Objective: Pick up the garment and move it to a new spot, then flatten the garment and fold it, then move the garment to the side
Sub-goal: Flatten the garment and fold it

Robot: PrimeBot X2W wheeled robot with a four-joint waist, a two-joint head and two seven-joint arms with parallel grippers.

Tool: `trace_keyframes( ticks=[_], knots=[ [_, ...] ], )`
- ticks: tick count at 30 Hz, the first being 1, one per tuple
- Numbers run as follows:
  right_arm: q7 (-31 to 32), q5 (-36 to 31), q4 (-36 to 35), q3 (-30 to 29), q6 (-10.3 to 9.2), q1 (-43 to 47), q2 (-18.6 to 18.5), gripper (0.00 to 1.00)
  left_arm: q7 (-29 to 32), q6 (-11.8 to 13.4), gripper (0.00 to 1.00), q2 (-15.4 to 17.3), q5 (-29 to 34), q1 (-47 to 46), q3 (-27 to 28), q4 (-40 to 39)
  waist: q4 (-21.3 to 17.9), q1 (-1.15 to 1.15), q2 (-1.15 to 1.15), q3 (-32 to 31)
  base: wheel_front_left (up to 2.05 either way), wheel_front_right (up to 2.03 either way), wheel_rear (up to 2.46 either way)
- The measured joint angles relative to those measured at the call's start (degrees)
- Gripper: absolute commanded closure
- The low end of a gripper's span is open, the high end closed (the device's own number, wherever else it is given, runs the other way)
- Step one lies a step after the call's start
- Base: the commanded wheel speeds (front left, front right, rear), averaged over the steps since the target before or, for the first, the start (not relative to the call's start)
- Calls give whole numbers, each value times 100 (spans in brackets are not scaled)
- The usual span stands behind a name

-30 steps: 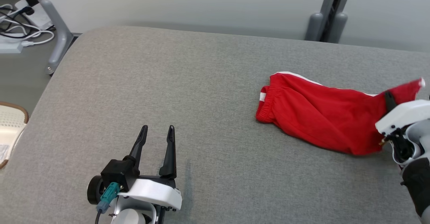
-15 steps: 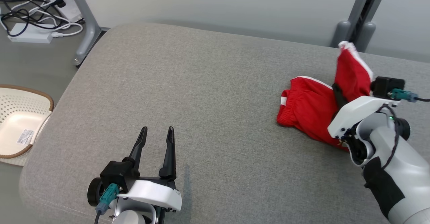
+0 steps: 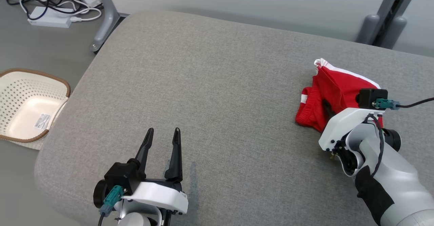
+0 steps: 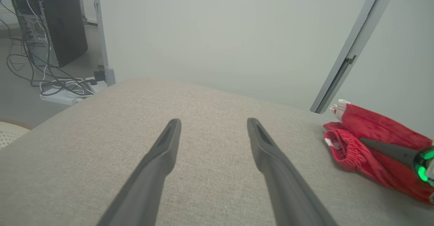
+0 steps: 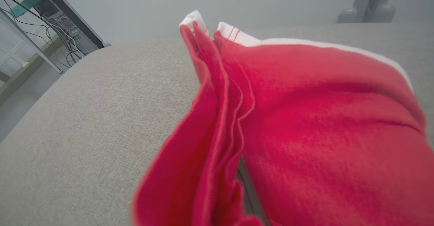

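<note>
Presently, right gripper [image 3: 327, 104] pinches the red white-trimmed cloth garment [image 3: 339, 87] at 3 o'clock on the grey padded tabletop [image 3: 203, 83]; best align edges before releasing. Left gripper [image 3: 163, 130] hovers spread, 7 o'clock.

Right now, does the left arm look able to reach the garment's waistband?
Probably, but only with a long stretch across. The left gripper hangs open at the near left, and bare grey surface lies between it and the waistband. The right gripper, shut on the garment, crowds its near side.
</note>
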Motion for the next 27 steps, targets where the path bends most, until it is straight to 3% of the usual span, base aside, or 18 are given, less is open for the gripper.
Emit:
trace_keyframes(
  ticks=[4,5,7,19,27],
  knots=[
    [-25,40,156,-25,0,-38,65,100,0,15,0,0,-34,-7,-27,-7,84,0,0,52,0,0,0],
    [-45,41,176,-24,0,-38,80,70,0,16,0,0,-42,-7,-34,-11,98,0,0,60,0,0,0],
    [-93,46,235,-38,0,-48,93,0,0,24,0,0,-48,-7,-44,-16,120,0,0,68,0,0,0],
    [-116,-20,96,372,0,-112,325,0,0,42,0,0,-48,-5,-52,-4,81,0,0,22,0,0,0],
    [363,447,-1007,1201,0,362,361,0,0,32,0,-1,-37,7,-30,56,-34,0,0,-113,0,0,0]
  ],
)
